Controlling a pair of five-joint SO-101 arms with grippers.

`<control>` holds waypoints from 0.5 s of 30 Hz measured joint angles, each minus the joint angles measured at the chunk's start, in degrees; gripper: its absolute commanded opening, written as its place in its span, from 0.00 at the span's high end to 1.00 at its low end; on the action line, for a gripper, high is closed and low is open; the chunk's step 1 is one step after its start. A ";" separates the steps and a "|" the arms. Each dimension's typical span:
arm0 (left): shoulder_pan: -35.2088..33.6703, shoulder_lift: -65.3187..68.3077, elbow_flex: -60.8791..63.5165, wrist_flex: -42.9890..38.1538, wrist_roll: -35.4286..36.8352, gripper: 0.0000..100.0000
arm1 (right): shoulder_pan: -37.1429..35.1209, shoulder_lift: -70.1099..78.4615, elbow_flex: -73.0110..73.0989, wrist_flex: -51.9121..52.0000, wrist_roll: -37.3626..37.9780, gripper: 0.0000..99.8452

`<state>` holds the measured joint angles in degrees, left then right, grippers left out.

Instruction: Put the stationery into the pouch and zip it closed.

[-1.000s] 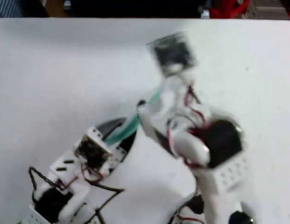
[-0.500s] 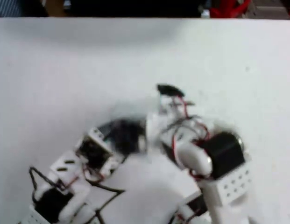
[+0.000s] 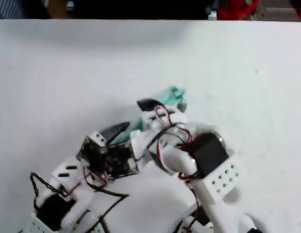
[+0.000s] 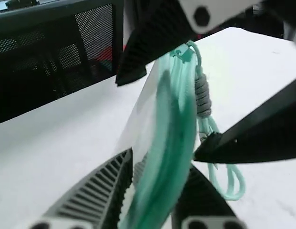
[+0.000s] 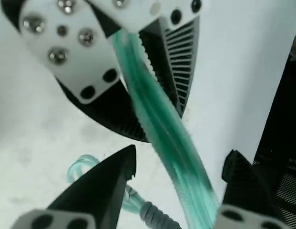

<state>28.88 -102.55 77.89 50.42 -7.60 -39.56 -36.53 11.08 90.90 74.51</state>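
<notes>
On the green pouch (image 4: 174, 119) the left gripper (image 4: 159, 164) is clenched tight, while the right gripper (image 5: 181, 152) straddles it, jaws spread.

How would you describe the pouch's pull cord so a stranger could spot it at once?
On the white table, where the two arms meet, the left gripper clamps a mint-green pouch. From its end hangs the pull cord: thin, looped, bound with a grey wrap, unlike the broad flat pouch.

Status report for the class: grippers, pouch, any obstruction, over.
Left gripper shut on pouch. Right gripper open, astride it. Pouch's cord loop dangling beside.
</notes>
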 measured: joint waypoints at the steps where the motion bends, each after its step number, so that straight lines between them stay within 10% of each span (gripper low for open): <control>1: 0.00 0.00 0.00 0.00 0.09 0.88 | 0.00 1.05 0.00 -0.53 -0.09 0.96; 15: -5.19 0.18 0.09 0.00 3.25 0.79 | 7.47 0.88 0.44 -12.04 -9.93 0.98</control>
<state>23.69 -102.37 77.98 50.42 -4.35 -32.09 -35.65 11.52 78.86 64.57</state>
